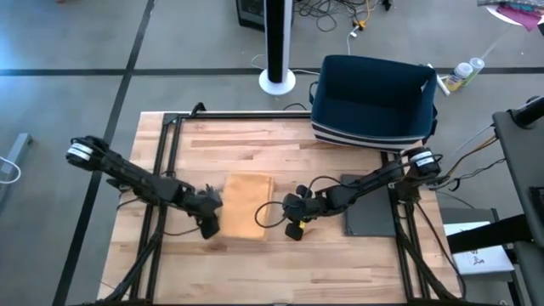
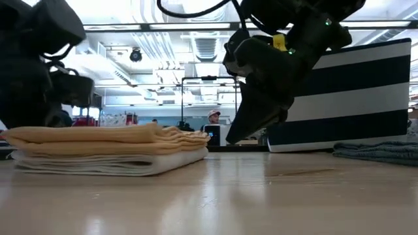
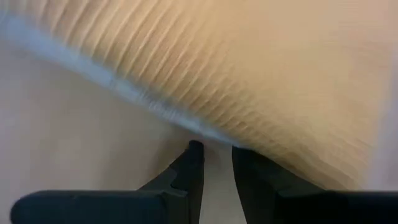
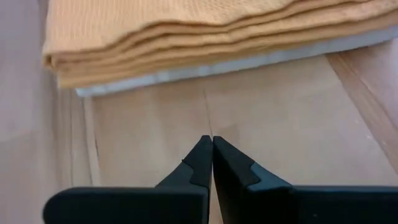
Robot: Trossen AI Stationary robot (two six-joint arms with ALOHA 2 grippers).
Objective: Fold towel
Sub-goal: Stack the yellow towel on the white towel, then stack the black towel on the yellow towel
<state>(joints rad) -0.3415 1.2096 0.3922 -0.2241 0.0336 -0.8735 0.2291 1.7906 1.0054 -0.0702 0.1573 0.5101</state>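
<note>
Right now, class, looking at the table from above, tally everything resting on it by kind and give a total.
Folded orange towel: 1
Striped navy basket: 1
Folded dark grey towel: 1
Folded white towel: 1
Total: 4
</note>
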